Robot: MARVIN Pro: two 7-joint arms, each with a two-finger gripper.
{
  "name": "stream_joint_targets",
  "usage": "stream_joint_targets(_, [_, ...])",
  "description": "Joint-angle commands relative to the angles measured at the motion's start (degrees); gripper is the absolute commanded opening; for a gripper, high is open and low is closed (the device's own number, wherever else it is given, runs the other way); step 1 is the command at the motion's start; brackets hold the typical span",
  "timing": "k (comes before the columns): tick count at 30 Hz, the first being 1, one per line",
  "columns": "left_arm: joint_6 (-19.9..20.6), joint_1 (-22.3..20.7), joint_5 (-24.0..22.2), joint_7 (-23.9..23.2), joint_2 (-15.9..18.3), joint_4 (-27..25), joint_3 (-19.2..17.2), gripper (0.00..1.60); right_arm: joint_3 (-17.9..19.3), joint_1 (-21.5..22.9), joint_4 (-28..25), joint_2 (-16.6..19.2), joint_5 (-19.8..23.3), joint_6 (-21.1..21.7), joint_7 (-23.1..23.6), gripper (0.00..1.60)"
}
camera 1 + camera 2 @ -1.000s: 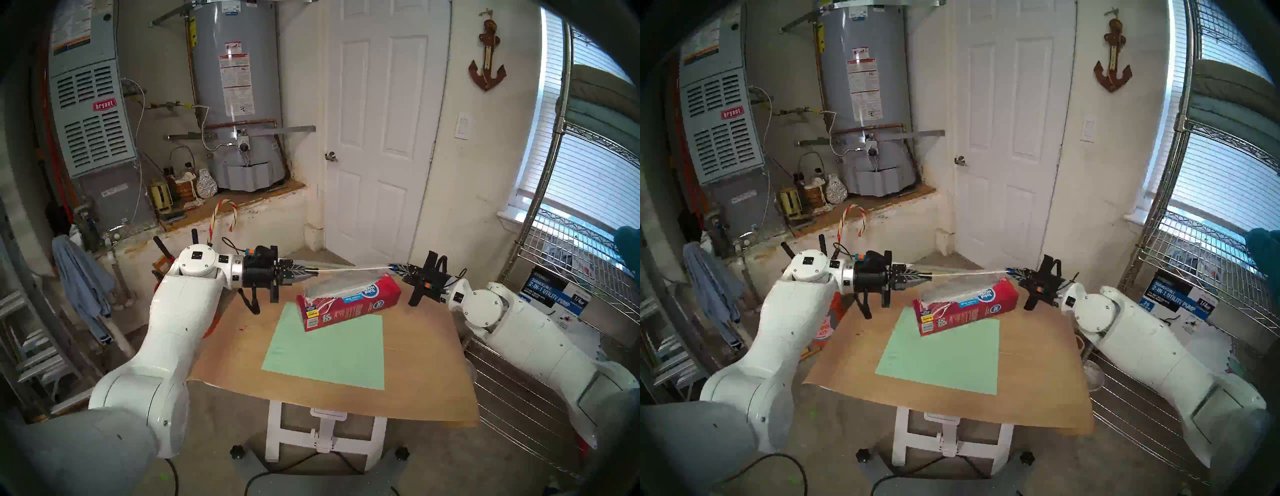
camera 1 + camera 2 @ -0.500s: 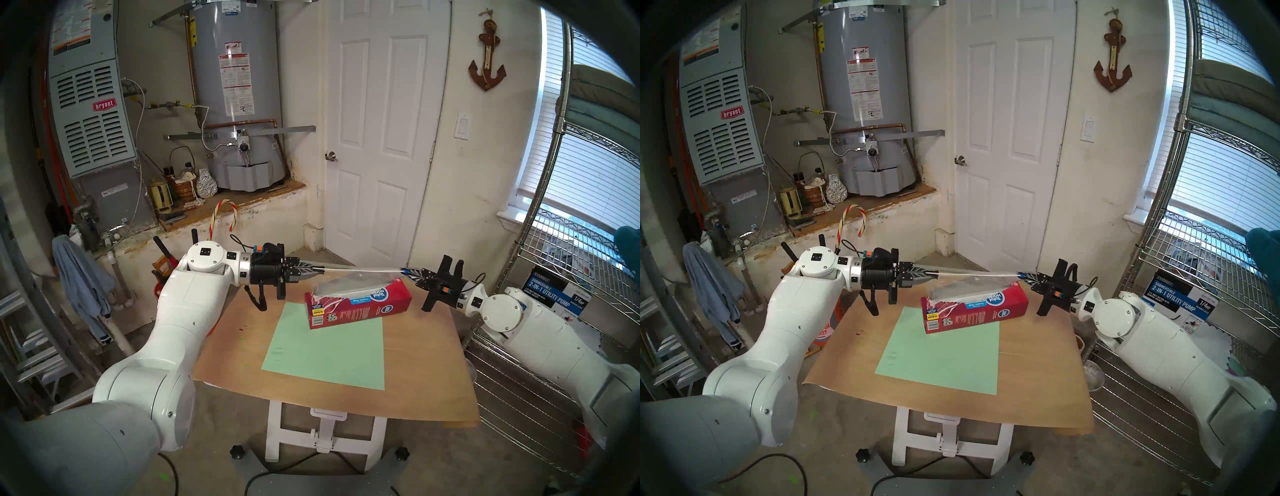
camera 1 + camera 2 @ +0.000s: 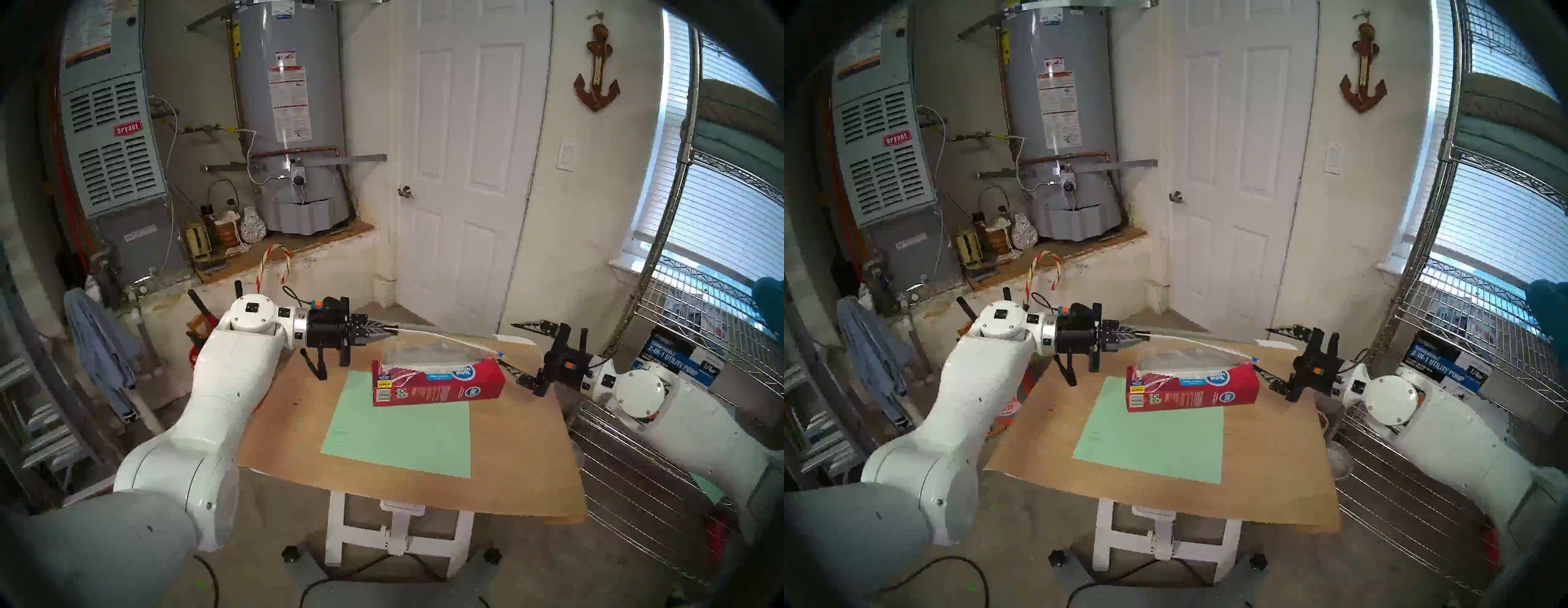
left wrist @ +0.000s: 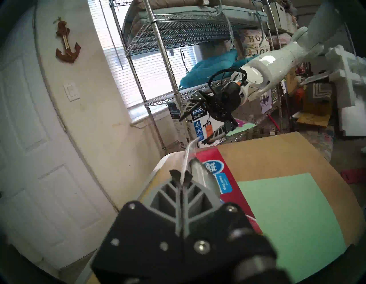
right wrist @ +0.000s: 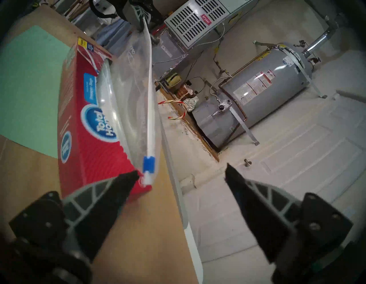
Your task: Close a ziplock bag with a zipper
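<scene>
Ziplock bag point(image 3: 428, 350) of clear floppy plastic looks zipped, blue slider zipper point(image 5: 148, 163) at its end; left gripper point(image 3: 392, 330) pinches its strip, right gripper point(image 3: 511, 346) gapes empty, so release seems next.

You are looking into a home utility room or garage: a grey water heater point(image 3: 292, 119) and a Bryant furnace point(image 3: 112, 140) stand along the back wall beside a white panelled door point(image 3: 466, 170). A wire storage rack point(image 3: 712, 322) holds household clutter by a blinded window point(image 3: 712, 212), over a bare concrete floor point(image 3: 263, 577).
</scene>
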Motion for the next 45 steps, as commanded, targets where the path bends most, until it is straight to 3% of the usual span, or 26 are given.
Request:
stream_joint_targets(1, [0.1, -1.0, -1.3, 0.0, 0.7, -0.9, -1.1, 0.0, 2.8, -1.5, -2.1, 1.8, 4.7, 1.0, -3.0, 1.6])
stream_joint_targets(6, [0.2, -0.9, -1.3, 0.0, 0.9, -1.3, -1.2, 0.0, 5.3, 0.4, -2.0, 0.1, 9.7, 2.8, -3.6, 1.6])
stream_joint_targets(12, [0.2, -0.9, -1.1, 0.0, 1.0, -1.0, -1.3, 0.0, 9.8, 1.6, -2.5, -2.5, 20.3, 7.6, -5.8, 1.6])
stream_joint_targets(19, [0.4, -0.7, -1.2, 0.0, 0.5, -0.8, -1.1, 0.0, 13.5, 1.3, -2.2, -9.1, 30.2, 14.4, -13.5, 1.6])
stream_joint_targets(23, [1.0, -0.6, -1.2, 0.0, 0.6, -1.5, -1.1, 0.0, 15.0, 0.6, -3.2, -11.2, 35.3, 17.8, -16.9, 1.6])
stream_joint_targets(24, [1.3, -0.5, -1.3, 0.0, 0.7, -1.7, -1.2, 0.56, 15.7, 0.7, -3.3, -12.4, 36.4, 18.9, -18.5, 1.6])
stream_joint_targets(25, [1.5, -0.5, -1.4, 0.0, 0.8, -1.9, -1.3, 1.6, 16.0, 0.7, -3.4, -13.0, 37.3, 19.7, -19.4, 1.6])
stream_joint_targets(29, [2.2, -0.4, -2.5, 0.0, 2.1, -4.4, -2.8, 1.6, 18.0, 1.5, -4.3, -16.3, 41.1, 23.5, -24.4, 1.6])
stream_joint_targets(34, [1.7, -0.5, -4.5, 0.7, 2.1, -8.6, -6.1, 1.6, 18.6, 2.1, -5.4, -17.8, 42.4, 25.6, -29.6, 1.6])
stream_joint_targets(38, [2.9, -1.6, -3.8, 5.8, 0.1, -11.4, -8.0, 1.6, 18.6, 2.5, -6.2, -18.8, 42.6, 26.7, -33.2, 1.6])
stream_joint_targets(45, [5.7, -5.8, 1.1, 13.1, -3.3, -8.4, -7.3, 1.6, 18.4, 4.0, -7.5, -20.4, 43.1, 27.2, -35.3, 1.6])
